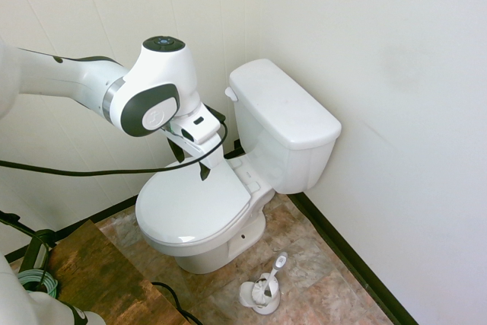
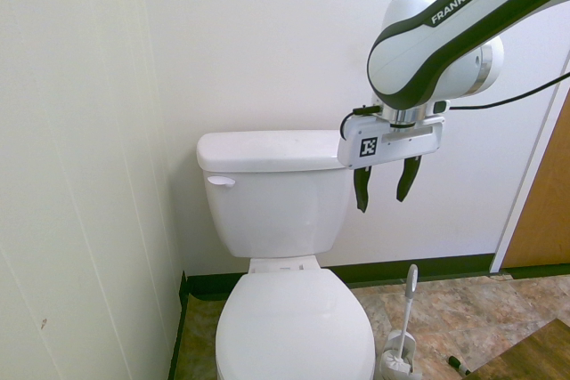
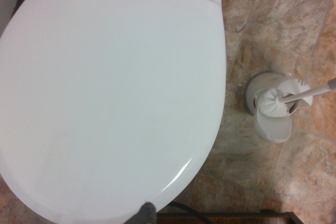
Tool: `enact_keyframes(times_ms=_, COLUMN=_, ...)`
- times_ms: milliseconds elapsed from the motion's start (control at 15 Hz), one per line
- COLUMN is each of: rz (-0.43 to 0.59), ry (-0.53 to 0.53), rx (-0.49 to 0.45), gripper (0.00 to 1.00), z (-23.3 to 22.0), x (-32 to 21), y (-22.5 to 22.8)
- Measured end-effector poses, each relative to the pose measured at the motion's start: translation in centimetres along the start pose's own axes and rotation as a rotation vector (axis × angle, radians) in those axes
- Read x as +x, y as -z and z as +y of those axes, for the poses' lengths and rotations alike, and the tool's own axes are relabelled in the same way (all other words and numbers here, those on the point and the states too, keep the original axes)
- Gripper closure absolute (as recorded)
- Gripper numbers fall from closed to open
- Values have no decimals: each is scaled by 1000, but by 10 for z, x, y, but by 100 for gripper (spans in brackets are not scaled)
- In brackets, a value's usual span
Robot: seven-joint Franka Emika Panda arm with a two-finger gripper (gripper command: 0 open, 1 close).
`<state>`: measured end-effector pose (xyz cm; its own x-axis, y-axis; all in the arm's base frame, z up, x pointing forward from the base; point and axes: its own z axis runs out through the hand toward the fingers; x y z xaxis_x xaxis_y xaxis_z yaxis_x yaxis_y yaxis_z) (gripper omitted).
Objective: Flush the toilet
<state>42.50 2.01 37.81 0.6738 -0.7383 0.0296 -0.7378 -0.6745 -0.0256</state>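
End effector: released, its two dark fingers spread apart and pointing down; the end effector (image 2: 383, 193) hangs in the air with nothing between the fingertips.
Arm: the white Franka arm (image 2: 445, 42) reaches in above the toilet, from the left in the first exterior view and from the right in the second.
Toilet: a glossy white two-piece toilet (image 1: 202, 207) stands on the floor in the corner, its tank near the wall behind it.
Seat lid: the oval seat lid (image 2: 296, 327) is down, covering the bowl.
Tank: the boxy tank (image 2: 278, 206) rises behind the seat, with its flat tank lid (image 1: 285, 104) on top.
Flush lever: the small white flush lever (image 2: 221, 181) sits high on the tank's front, at the end away from the toilet brush.
Toilet brush: the white toilet brush (image 1: 275, 270) stands tilted in its holder (image 1: 262, 296), on the floor beside the toilet.
Floor: mottled brown and grey tile (image 3: 286, 11), with dark baseboard (image 1: 342, 249) along the walls.
Wood surface: a brown wooden top (image 1: 106, 283) lies in front of the toilet, near the arm's base.
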Motion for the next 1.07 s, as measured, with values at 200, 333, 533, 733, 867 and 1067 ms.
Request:
enact_keyframes(times_ms=200, rz=-2, ry=-14, rx=13, gripper=0, z=1, x=3, y=0)
enact_keyframes(times_ms=333, rz=-1, ry=-21, rx=55, gripper=0, z=0, x=11, y=4)
enact_keyframes(times_ms=533, rz=4, ry=22, rx=112, gripper=0, z=-33, x=27, y=21)
enact_keyframes(times_ms=733, rz=8, ry=78, rx=129, gripper=0, z=-95, x=47, y=23)
enact_keyframes(times_ms=867, rz=7, ry=117, rx=129, gripper=0, z=-138, x=59, y=16)
enact_keyframes(times_ms=1067, rz=-5, ry=161, rx=142, gripper=0, z=-191, x=64, y=10)
